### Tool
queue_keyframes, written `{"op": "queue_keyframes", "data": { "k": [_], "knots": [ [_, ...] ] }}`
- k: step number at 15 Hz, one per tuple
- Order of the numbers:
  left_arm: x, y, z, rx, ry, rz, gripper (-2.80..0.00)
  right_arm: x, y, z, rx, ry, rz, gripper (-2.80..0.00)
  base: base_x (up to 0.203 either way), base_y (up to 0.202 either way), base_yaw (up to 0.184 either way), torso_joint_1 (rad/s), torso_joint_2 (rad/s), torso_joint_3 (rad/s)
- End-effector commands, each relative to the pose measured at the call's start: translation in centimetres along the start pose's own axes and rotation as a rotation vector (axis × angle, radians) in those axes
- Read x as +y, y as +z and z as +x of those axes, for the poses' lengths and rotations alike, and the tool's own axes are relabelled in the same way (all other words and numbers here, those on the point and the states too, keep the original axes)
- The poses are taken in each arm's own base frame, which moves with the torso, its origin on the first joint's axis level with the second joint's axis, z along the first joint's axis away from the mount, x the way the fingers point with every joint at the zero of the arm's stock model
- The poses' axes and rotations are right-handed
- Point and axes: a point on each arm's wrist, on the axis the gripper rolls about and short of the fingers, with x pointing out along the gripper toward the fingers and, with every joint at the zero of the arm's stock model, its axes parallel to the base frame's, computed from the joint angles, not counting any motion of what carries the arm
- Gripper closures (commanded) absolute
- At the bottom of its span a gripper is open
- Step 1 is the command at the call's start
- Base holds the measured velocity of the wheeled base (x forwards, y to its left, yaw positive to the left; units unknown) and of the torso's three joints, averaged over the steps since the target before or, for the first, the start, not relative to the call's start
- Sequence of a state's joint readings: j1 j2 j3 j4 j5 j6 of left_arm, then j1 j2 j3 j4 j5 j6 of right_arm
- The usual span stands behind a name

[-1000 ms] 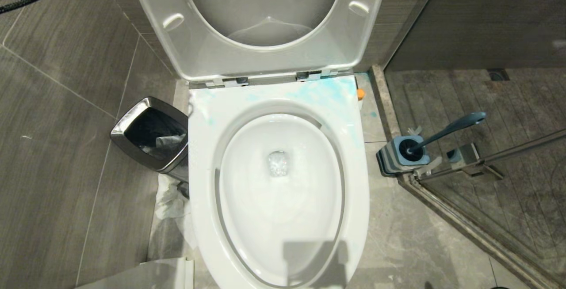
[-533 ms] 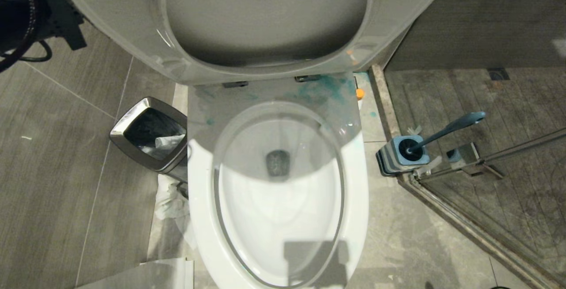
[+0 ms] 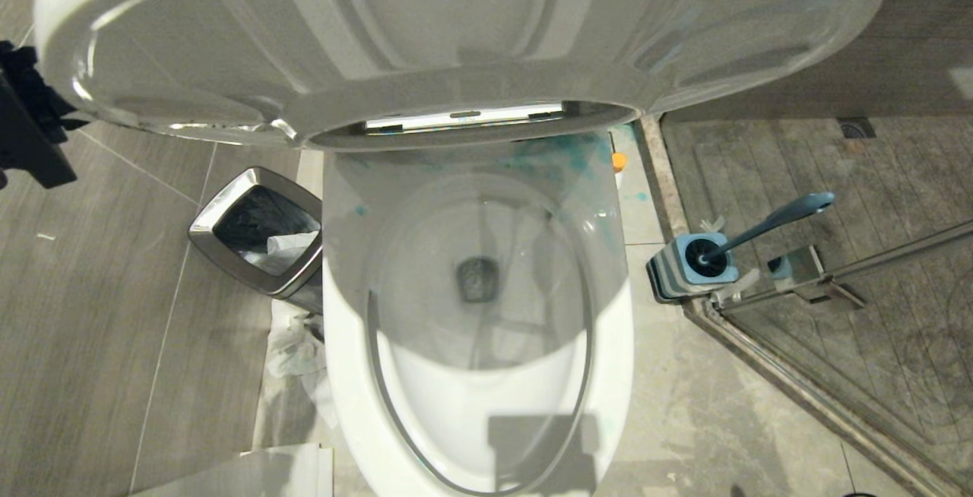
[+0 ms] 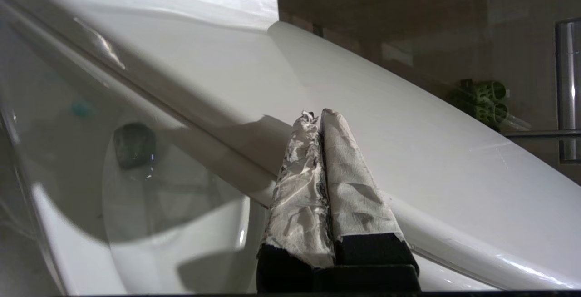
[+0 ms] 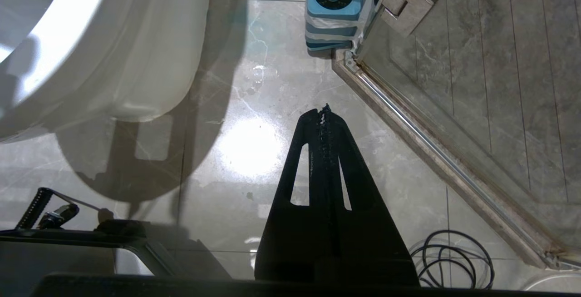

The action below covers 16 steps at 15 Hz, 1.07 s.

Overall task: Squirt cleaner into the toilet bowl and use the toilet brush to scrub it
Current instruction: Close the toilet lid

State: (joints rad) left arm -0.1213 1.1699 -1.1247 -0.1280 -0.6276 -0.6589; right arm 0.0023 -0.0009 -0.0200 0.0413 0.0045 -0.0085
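The white toilet bowl (image 3: 479, 375) stands open in the middle of the head view, water at its bottom and blue-green smears on the back of its rim (image 3: 566, 153). Its seat and lid (image 3: 456, 33) hang half lowered over it, shading most of the bowl. My left gripper (image 4: 317, 114), its fingers wrapped in white paper, is shut with nothing held, its tips close against the slanted lid (image 4: 408, 120). The left arm (image 3: 26, 132) shows at the picture's left edge. The grey-blue toilet brush (image 3: 768, 223) stands in its blue holder (image 3: 688, 265) right of the toilet. My right gripper (image 5: 324, 111) hangs shut over the floor. I see no cleaner for certain.
A steel waste bin (image 3: 258, 242) stands left of the toilet, with crumpled paper (image 3: 293, 345) on the floor beside it. A small orange-capped thing (image 3: 619, 160) sits behind the toilet's right side. The glass shower door and its sill (image 3: 798, 375) run close behind the brush holder. A cable coil (image 5: 458, 260) lies near my right gripper.
The seat and lid have swung down from upright to half lowered, and their shadow now covers most of the bowl. My left arm has shifted along the left edge. The right arm is still.
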Motion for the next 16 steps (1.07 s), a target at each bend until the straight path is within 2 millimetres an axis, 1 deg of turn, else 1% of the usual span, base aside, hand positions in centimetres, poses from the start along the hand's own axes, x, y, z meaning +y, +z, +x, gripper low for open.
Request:
{"op": "queue_keyframes", "data": {
  "k": [1,3,6,9,16],
  "knots": [
    [-0.4,-0.1,-1.1,-0.003,0.022,0.007,0.0,0.0,0.0,0.0,0.002,0.0,-0.001,0.0,0.0,0.0,0.0,0.0,0.0,0.0],
    [-0.2,-0.4,-1.1,0.018,0.045,0.041,0.0,0.0,0.0,0.0,0.001,0.001,-0.001,0.0,0.0,0.0,0.0,0.0,0.0,0.0],
    [0.4,-1.3,-1.2,0.096,0.102,0.066,0.0,0.0,0.0,0.0,0.001,0.0,-0.001,0.0,0.0,0.0,0.0,0.0,0.0,0.0],
    [0.5,-1.6,-0.9,0.092,0.152,0.067,0.0,0.0,0.0,0.0,0.001,0.001,-0.001,0.0,0.0,0.0,0.0,0.001,0.0,0.024],
    [0.4,-1.7,-0.7,0.101,0.144,0.065,0.0,0.0,0.0,0.0,0.001,0.001,-0.001,0.0,0.0,0.0,0.0,0.0,0.0,0.178]
  ]
}}
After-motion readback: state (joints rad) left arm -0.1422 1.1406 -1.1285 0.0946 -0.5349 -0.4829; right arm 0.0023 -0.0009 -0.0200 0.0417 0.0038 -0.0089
